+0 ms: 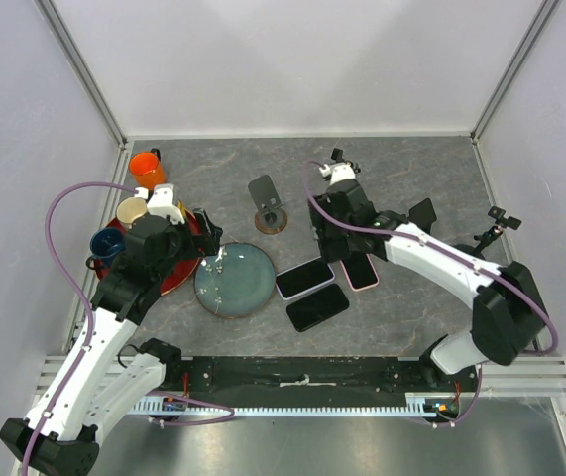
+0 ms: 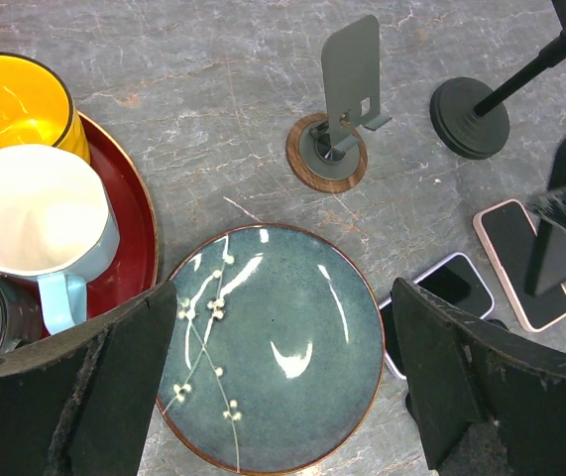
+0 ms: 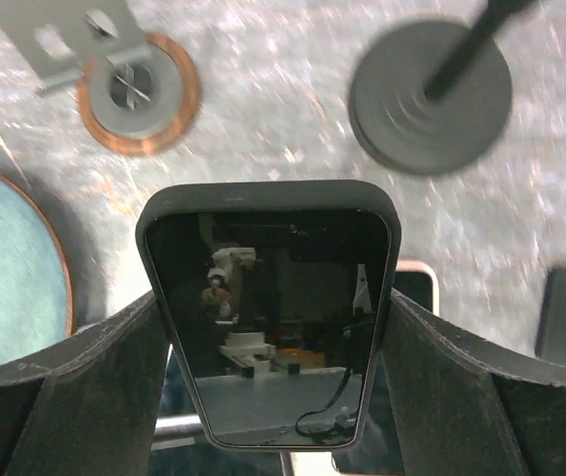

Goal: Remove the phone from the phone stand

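1. Right gripper [image 3: 275, 297]: the jaws are spread wide but clamped on the long edges of a black phone [image 3: 271, 317], with the screen facing the wrist camera.
2. The phone's long axis runs across the fingers, and its top end pokes past the tips.
3. The phone stand [image 3: 114, 59] is bare. The phone hangs to the stand's right and nearer the arm bases, clear of it, so I'd say the removal is basically done.
4. Left gripper [image 2: 283, 397]: wide open and holding nothing, over the blue plate [image 2: 292, 288] on the stand's near-left side. The right arm owns this one.
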You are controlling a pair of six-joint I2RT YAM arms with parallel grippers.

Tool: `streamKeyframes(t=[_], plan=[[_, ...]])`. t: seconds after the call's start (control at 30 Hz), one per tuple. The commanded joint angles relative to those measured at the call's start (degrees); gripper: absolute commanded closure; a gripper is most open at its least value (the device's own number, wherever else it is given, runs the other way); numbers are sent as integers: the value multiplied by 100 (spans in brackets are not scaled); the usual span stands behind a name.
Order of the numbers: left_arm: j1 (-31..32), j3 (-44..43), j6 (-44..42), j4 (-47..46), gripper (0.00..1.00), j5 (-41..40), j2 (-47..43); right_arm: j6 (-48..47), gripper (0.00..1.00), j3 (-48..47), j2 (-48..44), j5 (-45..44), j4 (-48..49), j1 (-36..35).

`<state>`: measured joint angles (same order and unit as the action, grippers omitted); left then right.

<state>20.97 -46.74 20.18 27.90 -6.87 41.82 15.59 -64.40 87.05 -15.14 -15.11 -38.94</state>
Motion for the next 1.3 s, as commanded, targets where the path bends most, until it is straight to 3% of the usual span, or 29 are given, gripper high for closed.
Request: streamKeyframes(t=[0.0,0.13,0.3,0.6,0.87,0.93,0.97,1.27], plan=[[-32,16,135,-197,5,107,-60,962,58,427,-828,-7,-650,272],[-32,16,144,-188,5,90,-60,1603,63,954,-1312,-24,-1493,570],[-32,16,135,-189,5,72,-43,2087,59,1517,-1585,106,-2223,1001],[-32,16,135,-188,5,107,-16,2563,63,2599,-2130,581,-2277,1924],[-32,16,135,-189,5,116,-43,2676,61,3091,-1665,1013,-2145,2382],[-32,16,126,-189,5,99,-51,2703,56,3188,-1577,978,-2101,2408],[-32,16,135,-188,5,99,-51,2721,47,3214,-1577,977,-2075,2417],[-32,16,135,-189,5,55,-34,2809,7,3206,-1901,784,-1969,2435]])
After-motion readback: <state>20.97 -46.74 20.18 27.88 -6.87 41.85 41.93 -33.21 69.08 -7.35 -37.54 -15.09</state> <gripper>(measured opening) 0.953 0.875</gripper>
